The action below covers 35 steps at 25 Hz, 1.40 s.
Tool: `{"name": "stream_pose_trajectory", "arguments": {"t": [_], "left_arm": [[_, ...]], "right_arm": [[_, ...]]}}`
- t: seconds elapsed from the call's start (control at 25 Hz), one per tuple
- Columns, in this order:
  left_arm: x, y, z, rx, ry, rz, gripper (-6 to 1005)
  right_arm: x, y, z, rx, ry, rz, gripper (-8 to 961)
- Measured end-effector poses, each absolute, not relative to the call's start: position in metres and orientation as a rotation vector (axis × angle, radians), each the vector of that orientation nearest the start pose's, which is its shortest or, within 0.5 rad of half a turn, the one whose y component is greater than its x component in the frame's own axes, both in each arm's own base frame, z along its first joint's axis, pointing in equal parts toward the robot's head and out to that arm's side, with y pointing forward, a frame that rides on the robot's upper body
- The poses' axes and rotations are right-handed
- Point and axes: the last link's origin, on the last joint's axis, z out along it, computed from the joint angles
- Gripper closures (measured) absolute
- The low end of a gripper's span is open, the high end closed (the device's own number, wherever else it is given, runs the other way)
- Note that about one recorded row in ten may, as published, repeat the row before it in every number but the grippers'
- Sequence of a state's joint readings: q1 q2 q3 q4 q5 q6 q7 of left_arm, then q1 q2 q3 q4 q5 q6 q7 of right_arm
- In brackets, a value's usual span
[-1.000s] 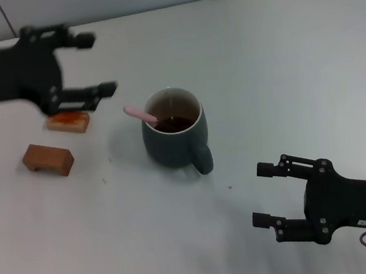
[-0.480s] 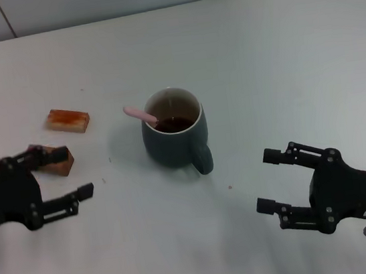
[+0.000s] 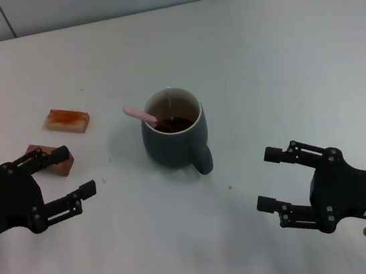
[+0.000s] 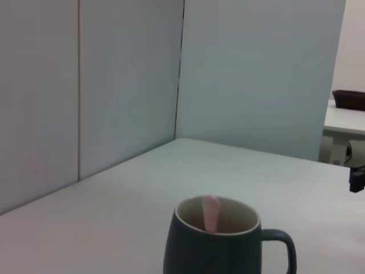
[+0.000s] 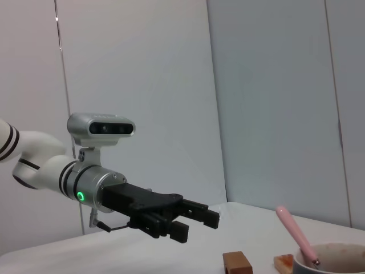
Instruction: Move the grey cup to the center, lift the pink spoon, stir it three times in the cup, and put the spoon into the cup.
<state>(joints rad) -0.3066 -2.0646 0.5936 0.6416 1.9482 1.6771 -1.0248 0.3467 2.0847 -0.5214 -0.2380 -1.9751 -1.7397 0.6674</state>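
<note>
The grey cup (image 3: 174, 135) stands upright at the middle of the table with dark brown liquid inside and its handle toward me. The pink spoon (image 3: 140, 114) rests in the cup, its handle leaning over the rim to the left. Both also show in the left wrist view, the cup (image 4: 219, 242) and the spoon (image 4: 211, 212), and in the right wrist view, the cup (image 5: 333, 260) and the spoon (image 5: 296, 235). My left gripper (image 3: 73, 172) is open and empty, low at the left of the cup. My right gripper (image 3: 271, 179) is open and empty at the front right.
Two brown blocks lie left of the cup: one (image 3: 68, 120) farther back, one (image 3: 48, 159) just behind my left gripper's fingers. The white table (image 3: 281, 63) ends at a panelled wall at the back. The left arm (image 5: 114, 188) shows in the right wrist view.
My left gripper came down from the back left to the front left, open and empty. My right gripper shifted slightly. The cup and spoon have not moved.
</note>
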Motion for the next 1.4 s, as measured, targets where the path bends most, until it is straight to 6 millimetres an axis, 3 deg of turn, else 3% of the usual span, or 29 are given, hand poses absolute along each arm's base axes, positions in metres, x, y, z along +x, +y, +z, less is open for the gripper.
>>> {"name": "stream_pose_trajectory", "arguments": {"t": [0.48,0.68,1.04,1.4], "left_arm": [[-0.32,0.254,0.015,-2.606,-0.409,-0.761,197],[-0.325,0.23,0.004,-2.614,-0.342,-0.819,197],[-0.329,0.21,-0.017,-2.602,-0.328,-0.857,198],[-0.331,0.208,-0.018,-2.606,-0.335,-0.851,198]], "right_arm": [[0.298,0.221,-0.048,-2.592,0.314,1.04,164],[0.297,0.21,-0.054,-2.58,0.285,1.057,164],[0.295,0.203,-0.072,-2.55,0.23,1.022,163],[0.292,0.203,-0.076,-2.559,0.243,1.035,164]]}}
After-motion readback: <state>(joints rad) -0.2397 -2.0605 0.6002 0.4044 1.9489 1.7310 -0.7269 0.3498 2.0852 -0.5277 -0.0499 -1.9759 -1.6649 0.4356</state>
